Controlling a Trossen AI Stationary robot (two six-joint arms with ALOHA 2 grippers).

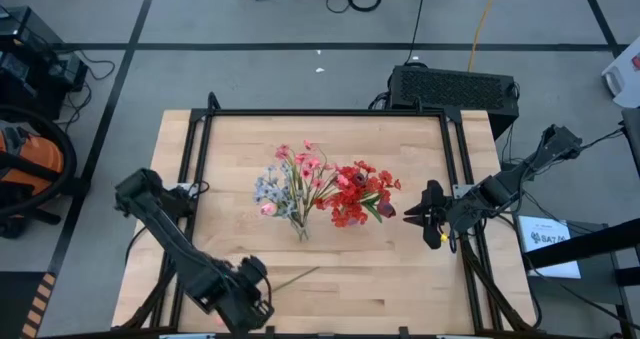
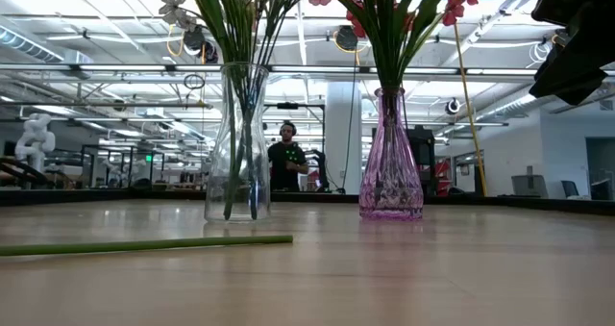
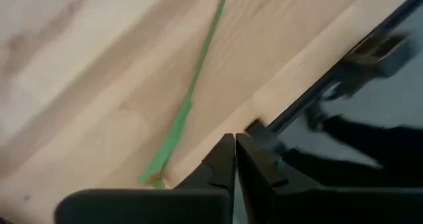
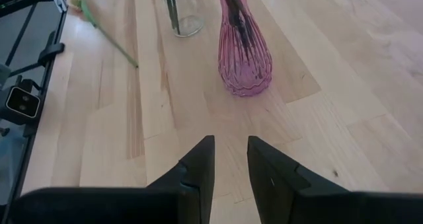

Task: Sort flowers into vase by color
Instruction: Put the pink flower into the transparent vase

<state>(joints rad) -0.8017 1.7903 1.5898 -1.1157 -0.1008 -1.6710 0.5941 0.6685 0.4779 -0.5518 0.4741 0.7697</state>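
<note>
A clear glass vase [image 1: 298, 227] [image 2: 240, 143] stands mid-table with pink and pale blue flowers [image 1: 290, 179] in it. To its right, a pink ribbed vase [image 2: 389, 158] [image 4: 244, 59] holds red flowers [image 1: 358, 191]. One loose green stem [image 1: 296, 277] [image 2: 144, 244] [image 3: 192, 98] lies flat on the wood near the table's near edge. My left gripper [image 1: 255, 297] [image 3: 234, 148] is shut just beside that stem's near end, over the table's edge, holding nothing. My right gripper [image 1: 418, 214] [image 4: 231, 154] is open, well above the table and to the right of the pink vase, pointing at it.
A black metal frame [image 1: 200, 159] runs round the tabletop, and its near rail [image 3: 310, 105] lies right beside my left gripper. Bare wood [image 1: 400, 279] spreads between the vases and the near edge. A person [image 2: 286, 158] stands far off in the room.
</note>
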